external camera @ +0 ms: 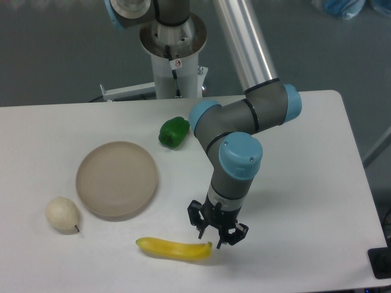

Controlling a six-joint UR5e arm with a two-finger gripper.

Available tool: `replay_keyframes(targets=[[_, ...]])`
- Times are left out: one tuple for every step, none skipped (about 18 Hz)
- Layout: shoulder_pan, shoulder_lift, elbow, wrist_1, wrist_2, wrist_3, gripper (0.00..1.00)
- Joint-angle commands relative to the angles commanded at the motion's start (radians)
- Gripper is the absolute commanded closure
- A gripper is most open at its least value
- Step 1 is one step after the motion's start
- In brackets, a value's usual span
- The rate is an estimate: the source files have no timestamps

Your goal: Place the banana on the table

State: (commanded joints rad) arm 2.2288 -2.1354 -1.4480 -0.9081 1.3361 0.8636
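Plainly, banana point(174, 249): it lies flat on the table point(305, 183) at about 6 o'clock of the scene, its long axis running roughly 9 to 3 o'clock, with nothing under it but the white top.
Why it lies there: the task wants it on the table and not on the plate point(116, 179), and it sits wholly off the plate, apart from the rim, at the plate's 5 o'clock.
Gripper point(217, 232): it points down just off the banana's right tip, at about 2 o'clock of that tip, with its 2 fingers spread and nothing between them.
Contact: from this single view I cannot tell for sure whether a fingertip touches the banana's end or merely hangs close over it; it looks apart.
Why the hand is so held: parted fingers beside a resting fruit read as a release, so I judge the placing itself done or all but done.
Arm: the elbow folds over the table at 1 o'clock of the gripper, wrist vertical, which suits a straight lift away.
Next move, as a guess: rise clear without nudging the tip, since a smooth curved toy could roll or pivot.
Bystanders: 1 pear point(63, 214) at the plate's 8 o'clock and 1 green pepper point(174, 132) at its 1 o'clock, both well apart from the banana.
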Motion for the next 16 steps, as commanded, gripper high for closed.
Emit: replay_keyframes(targets=[[0.005,0.014,-0.008,0.000,0.000,0.000,0.00],[0.011,0.026,-0.011,-0.002,0.000,0.000,0.00],[0.023,0.034,-0.011,-0.002,0.000,0.000,0.00],[0.029,0.043,-0.011,-0.002,-0.002,0.000,0.00],[0.041,0.057,-0.011,-0.003,-0.002,0.003,0.00],[0.052,0.066,-0.009,-0.005,-0.002,0.003,0.00],[0.060,0.072,-0.009,-0.006,0.000,0.006,0.00],[0.071,0.078,-0.006,-0.009,0.000,0.023,0.00],[0.089,0.086,-0.005,-0.017,0.003,0.082,0.00],[0.103,0.098,-0.006,-0.023,0.005,0.131,0.00],[0.115,0.106,-0.005,-0.038,0.006,0.170,0.00],[0.138,0.109,0.006,-0.075,0.006,0.213,0.00],[0.156,0.112,0.015,-0.104,0.008,0.244,0.00],[0.169,0.111,0.032,-0.136,0.009,0.282,0.00],[0.172,0.100,0.076,-0.208,0.034,0.348,0.00],[0.175,0.094,0.110,-0.269,0.081,0.388,0.00]])
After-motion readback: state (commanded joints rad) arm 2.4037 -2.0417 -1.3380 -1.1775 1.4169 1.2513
